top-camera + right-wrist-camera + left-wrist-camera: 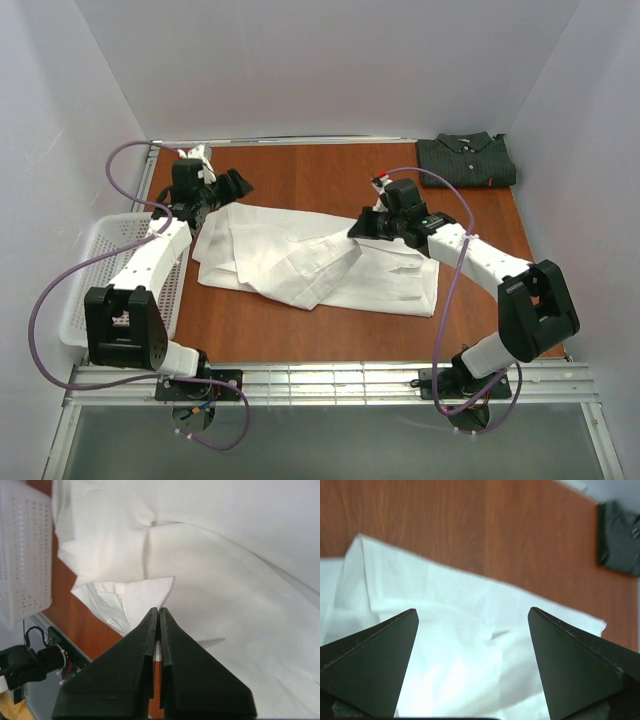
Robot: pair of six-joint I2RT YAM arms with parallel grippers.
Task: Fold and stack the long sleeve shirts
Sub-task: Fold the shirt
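We see the plain white long sleeve shirt (pixel 320 265) lying in the middle of the top view, spread flat but crumpled on the brown wooden table (pixel 300 175). One part of it is folded over on its left half, and its lower edge makes a point toward the bottom of the frame. The dark grey-green striped shirt (pixel 466 160) is folded into a neat rectangle in the upper right corner of the table, well apart from the white one. In the left wrist view it is only a blurred dark shape (pixel 620 540) at the upper right.

The left gripper (pixel 235 185) is at the upper left end of the white shirt. In its own view the left gripper (pixel 473 611) is wide open, its two black fingers far apart, with only the white cloth below them and nothing held.

The right gripper (pixel 362 228) is over the upper middle of the white shirt. In the right wrist view its tips (pixel 157 609) are pressed together, and we see the white cloth pinched between them. They point at a folded corner of the fabric.

The white plastic mesh basket (pixel 95 265) stands at the left edge of the table.
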